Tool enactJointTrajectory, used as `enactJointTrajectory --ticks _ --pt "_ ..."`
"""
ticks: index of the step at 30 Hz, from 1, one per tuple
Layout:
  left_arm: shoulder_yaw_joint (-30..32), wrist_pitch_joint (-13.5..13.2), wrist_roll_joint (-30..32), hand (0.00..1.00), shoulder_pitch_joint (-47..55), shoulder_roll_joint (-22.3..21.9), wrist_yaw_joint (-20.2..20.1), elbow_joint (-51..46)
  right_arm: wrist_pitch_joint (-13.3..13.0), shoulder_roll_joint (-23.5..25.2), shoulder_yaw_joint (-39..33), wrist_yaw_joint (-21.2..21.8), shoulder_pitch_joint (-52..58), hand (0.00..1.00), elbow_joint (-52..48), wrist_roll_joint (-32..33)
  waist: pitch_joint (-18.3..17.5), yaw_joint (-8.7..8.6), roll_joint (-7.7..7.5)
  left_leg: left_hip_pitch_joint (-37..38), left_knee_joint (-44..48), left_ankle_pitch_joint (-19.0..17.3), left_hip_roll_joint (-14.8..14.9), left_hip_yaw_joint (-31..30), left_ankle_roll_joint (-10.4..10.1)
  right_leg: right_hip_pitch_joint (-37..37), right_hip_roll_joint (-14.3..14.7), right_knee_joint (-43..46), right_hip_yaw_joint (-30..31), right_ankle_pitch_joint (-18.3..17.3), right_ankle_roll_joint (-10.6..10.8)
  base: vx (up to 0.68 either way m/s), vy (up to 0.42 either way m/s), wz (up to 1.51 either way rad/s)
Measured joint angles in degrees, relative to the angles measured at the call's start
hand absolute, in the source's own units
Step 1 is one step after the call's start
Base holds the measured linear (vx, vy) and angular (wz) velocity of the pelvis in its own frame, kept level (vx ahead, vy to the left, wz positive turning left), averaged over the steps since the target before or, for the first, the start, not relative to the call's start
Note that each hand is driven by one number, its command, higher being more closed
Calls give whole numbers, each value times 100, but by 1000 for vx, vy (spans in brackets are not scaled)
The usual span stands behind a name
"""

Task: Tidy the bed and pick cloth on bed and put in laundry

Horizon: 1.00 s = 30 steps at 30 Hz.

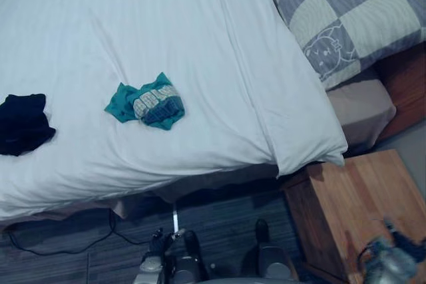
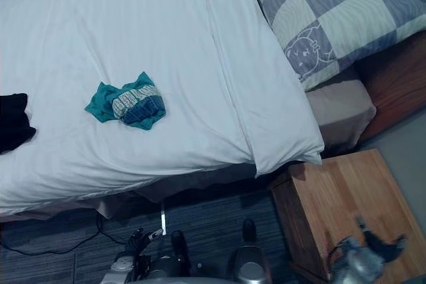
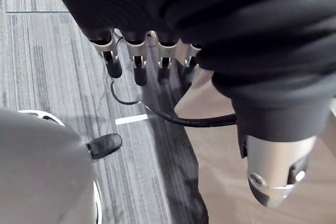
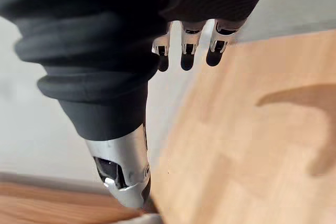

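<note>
We see crumpled teal cloth on smooth white duvet, limp black cloth left, left hand and right hand empty, fingers loosely straight

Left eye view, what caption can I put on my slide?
Teal cloth and dark cloth lie apart on the white duvet, checked pillow beside it.

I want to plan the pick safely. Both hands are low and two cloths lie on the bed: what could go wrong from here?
1. The open right hand hangs over the wooden nightstand; rising toward the bed, it may strike its corner.
2. The teal cloth lies on the loose white duvet; fingers might pinch the duvet too.
3. The dark cloth sits far to the left, partly cut off by the view's edge, and could be missed.
</note>
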Motion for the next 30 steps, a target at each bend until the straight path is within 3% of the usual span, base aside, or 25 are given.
enactJointTrajectory --ticks 3,8,11,14,17,23,28,30 --pt "1 -51 -11 0 35 40 2 11 -32 -714 66 -243 -515 100 -525 -555 -6 16 -13 -79 -1 23 25 -39 -24 -106 -4 3 15 44 17 -33 -5 4" --pt "-51 -124 -13 0 17 86 0 -4 -220 -1646 1321 -181 -1682 100 -567 -1044 12 33 15 -487 11 139 9 -202 -5 -435 -4 41 -44 148 -16 -20 -12 11" --pt "-103 -240 -104 0 -149 150 1 -80 -297 -2059 2147 -46 -2611 100 -564 -1163 348 124 69 -774 258 244 -13 -432 35 -675 -40 345 -185 154 -49 14 -7 35" --pt "-309 -260 -295 0 -355 205 7 -190 -441 -2446 2857 111 -3579 100 -416 -1196 716 241 227 -1152 442 249 -27 -580 39 -969 -91 525 -289 136 -65 -46 -9 25" --pt "-406 -313 -476 0 -368 221 25 -370 -487 -2511 3304 195 -4230 100 39 -1188 958 387 366 -1415 518 271 -47 -647 65 -1230 -130 691 -341 99 -76 -21 -6 17" --pt "-777 -394 -726 0 -666 262 133 -355 -493 -2515 3668 304 -4468 100 1729 -966 1154 436 549 -2047 864 273 -146 -728 172 -1855 -285 1172 -370 -68 -59 17 -12 14" --pt "-930 -423 -792 0 -855 143 156 -342 -861 -2391 3600 320 -4410 100 2088 -907 1287 393 574 -2073 1081 167 -118 -669 208 -1835 -283 1228 -321 -86 -49 2 -16 -4" --pt "-919 -414 -788 0 -855 95 166 -342 -978 -1993 3314 324 -4075 100 1947 -842 1314 342 517 -1935 1075 152 -117 -639 218 -1713 -279 1199 -295 -94 -43 14 -9 -7"
